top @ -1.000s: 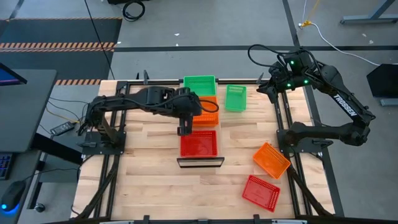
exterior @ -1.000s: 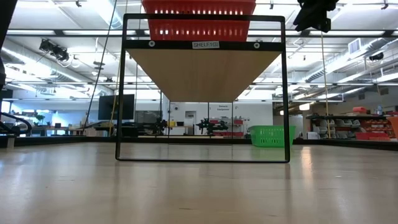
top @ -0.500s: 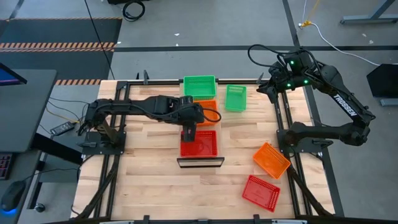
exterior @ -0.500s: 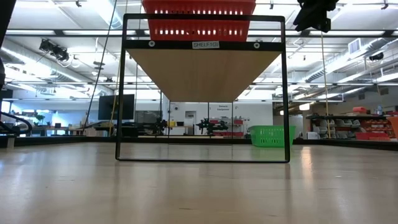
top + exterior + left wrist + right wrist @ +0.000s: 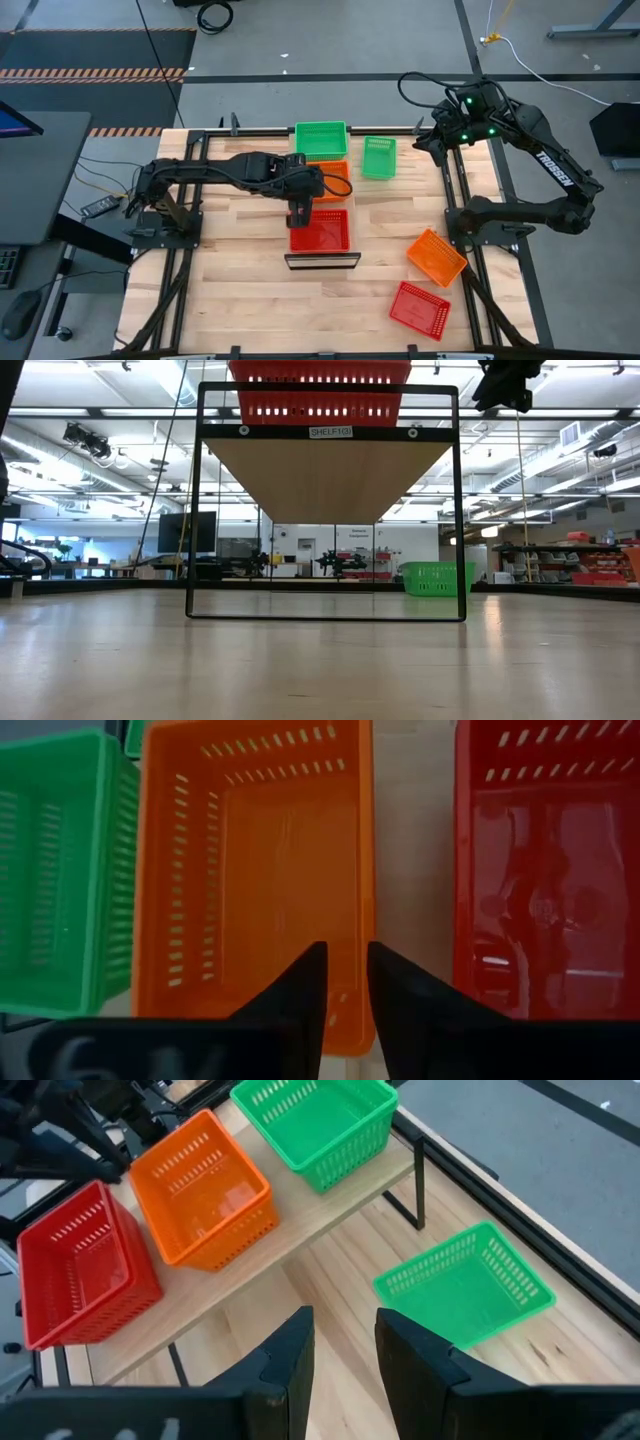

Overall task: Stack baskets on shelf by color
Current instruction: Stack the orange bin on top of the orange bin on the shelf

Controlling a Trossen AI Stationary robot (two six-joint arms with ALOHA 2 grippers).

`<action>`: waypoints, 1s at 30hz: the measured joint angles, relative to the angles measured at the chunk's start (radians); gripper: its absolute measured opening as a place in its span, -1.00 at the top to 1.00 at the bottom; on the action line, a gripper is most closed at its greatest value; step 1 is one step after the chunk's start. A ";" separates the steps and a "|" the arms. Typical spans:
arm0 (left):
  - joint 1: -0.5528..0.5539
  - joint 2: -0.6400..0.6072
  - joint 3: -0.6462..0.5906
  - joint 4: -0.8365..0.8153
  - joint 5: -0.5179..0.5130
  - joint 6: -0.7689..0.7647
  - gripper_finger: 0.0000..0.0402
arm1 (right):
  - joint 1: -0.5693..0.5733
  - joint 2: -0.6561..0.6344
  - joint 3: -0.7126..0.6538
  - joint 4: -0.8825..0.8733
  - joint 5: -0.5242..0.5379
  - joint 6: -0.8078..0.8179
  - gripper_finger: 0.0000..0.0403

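My left gripper point(image 5: 345, 982) hovers over the shelf point(image 5: 410, 840), fingers slightly parted and empty, above the orange basket point(image 5: 262, 870). My right gripper point(image 5: 343, 1342) waits open near the table's far edge

Both of my arms were dark, almost black, built from slim tubular links with rounded joint housings. The right arm point(image 5: 545, 160) carried white lettering along its long link, and I saw small green lights glowing on its wrist, with a black cable looping off behind it. The left arm point(image 5: 215, 170) had thin black cables trailing round its base. Each wrist camera showed me two matt black tapering fingers, wedge-shaped, on the left end effector point(image 5: 345, 990) and the right end effector point(image 5: 345, 1345).
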 joint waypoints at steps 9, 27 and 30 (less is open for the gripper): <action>0.021 -0.009 0.169 -0.041 -0.064 -0.008 0.63 | 0.001 0.001 0.000 -0.138 0.038 -0.007 0.43; 0.323 -0.127 0.233 0.094 0.313 0.128 0.79 | 0.254 -0.012 0.000 -0.363 0.099 0.334 -0.11; 0.385 -0.132 0.232 0.090 0.403 0.143 0.83 | 0.357 -0.012 -0.004 -0.362 0.107 0.415 -0.16</action>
